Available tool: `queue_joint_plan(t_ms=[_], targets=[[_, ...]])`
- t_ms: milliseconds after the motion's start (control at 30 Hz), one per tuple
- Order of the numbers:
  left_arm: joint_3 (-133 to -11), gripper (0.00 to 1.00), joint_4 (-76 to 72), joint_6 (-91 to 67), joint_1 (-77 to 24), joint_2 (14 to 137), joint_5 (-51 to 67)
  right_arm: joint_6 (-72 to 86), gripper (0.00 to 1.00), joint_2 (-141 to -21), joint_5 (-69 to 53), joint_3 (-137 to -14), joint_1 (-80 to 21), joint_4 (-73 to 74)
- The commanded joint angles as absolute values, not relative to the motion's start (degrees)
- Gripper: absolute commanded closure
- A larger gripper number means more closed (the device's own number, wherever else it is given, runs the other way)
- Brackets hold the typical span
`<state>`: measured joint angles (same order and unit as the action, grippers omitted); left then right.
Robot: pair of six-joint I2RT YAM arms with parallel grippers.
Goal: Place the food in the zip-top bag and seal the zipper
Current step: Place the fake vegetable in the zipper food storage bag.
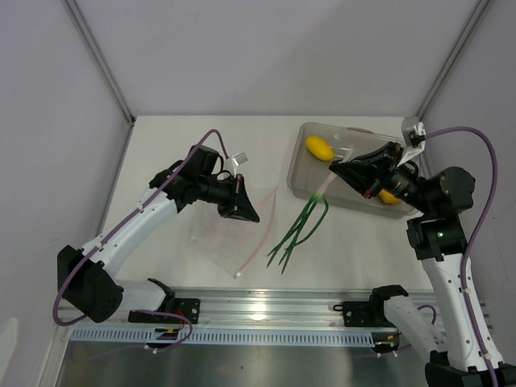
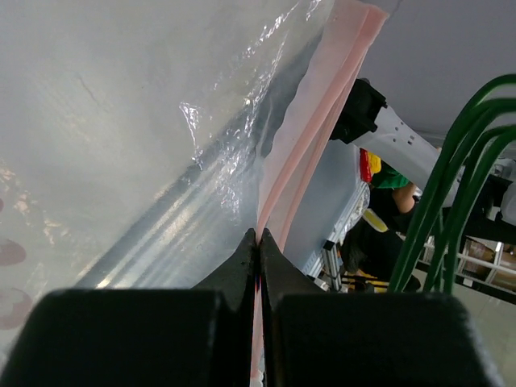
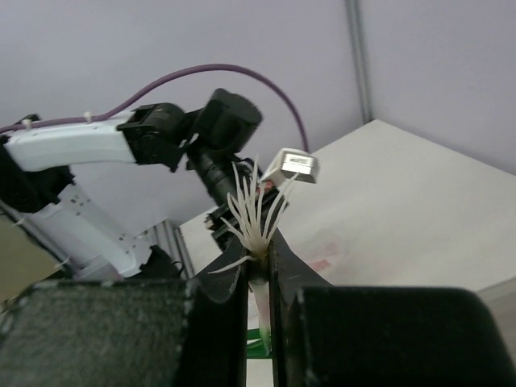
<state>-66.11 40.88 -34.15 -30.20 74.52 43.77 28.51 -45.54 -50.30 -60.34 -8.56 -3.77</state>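
From above, the left claw (image 1: 240, 206) grips the bag (image 1: 230, 238) at its edge, above the table (image 1: 201, 145). The right claw (image 1: 337, 169) dangles the green onion (image 1: 305, 222) beside the tray (image 1: 300, 173). The left wrist view shows the jaws closed tight on the pink zipper (image 2: 310, 145). In the right wrist view, the jaws are pinched shut on the white stem (image 3: 260, 292).

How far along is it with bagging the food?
Early on. Done: no food shows clearly inside the bag. In hand: the left gripper pinches the bag's pink zipper, and the right gripper holds the green vegetable by its white root end, outside the bag. Left: the yellow fruits lie in the tray, and the zipper looks unsealed.
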Motion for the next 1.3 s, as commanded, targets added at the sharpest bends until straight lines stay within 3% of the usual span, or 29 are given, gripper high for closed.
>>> queue_joint_plan(t_ms=[0,400,767,1267], targets=[[-68.73,0.99,39.20,-34.98,-30.50,73.65,47.72,27.95,1.00,-46.14,-51.43,-61.70,-13.61,-7.73],[-66.98,0.99,36.83,-37.97,-30.67,71.28,50.54,22.33,1.00,-50.71,-32.09,-58.98,-35.49,-12.13],[-64.43,1.00,35.07,-38.85,-30.67,69.00,52.03,25.57,1.00,-53.87,-26.63,-53.18,-37.71,-22.84],[-64.86,0.99,35.33,-38.59,-30.67,70.22,51.50,26.45,1.00,-53.96,-24.96,-54.32,-41.31,-22.59]])
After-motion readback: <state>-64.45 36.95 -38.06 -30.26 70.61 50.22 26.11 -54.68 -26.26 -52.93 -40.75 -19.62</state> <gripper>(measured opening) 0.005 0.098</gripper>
